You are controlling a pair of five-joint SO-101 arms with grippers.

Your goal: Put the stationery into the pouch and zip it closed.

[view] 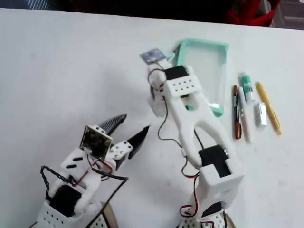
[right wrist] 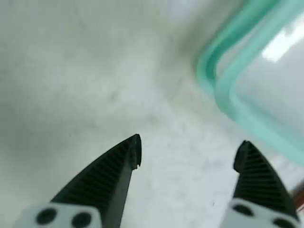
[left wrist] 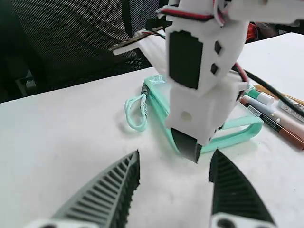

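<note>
A clear pouch (view: 211,71) with a mint-green rim is lying flat on a white desk (view: 71,61). Pens (view: 236,114) are lying in a row just beside the pouch, outside it. The right gripper (right wrist: 191,140) is hovering by the pouch's edge, jaws spread and empty. The left gripper (view: 136,121) is sitting well apart from the pouch, jaws also released, gripping nothing.

White table (view: 71,71), matte, evenly lit. Beyond its far edge the room is dark. Black mesh chair back (left wrist: 71,38) stands behind that edge. Red object (view: 247,12) near far right corner, unidentifiable.
</note>
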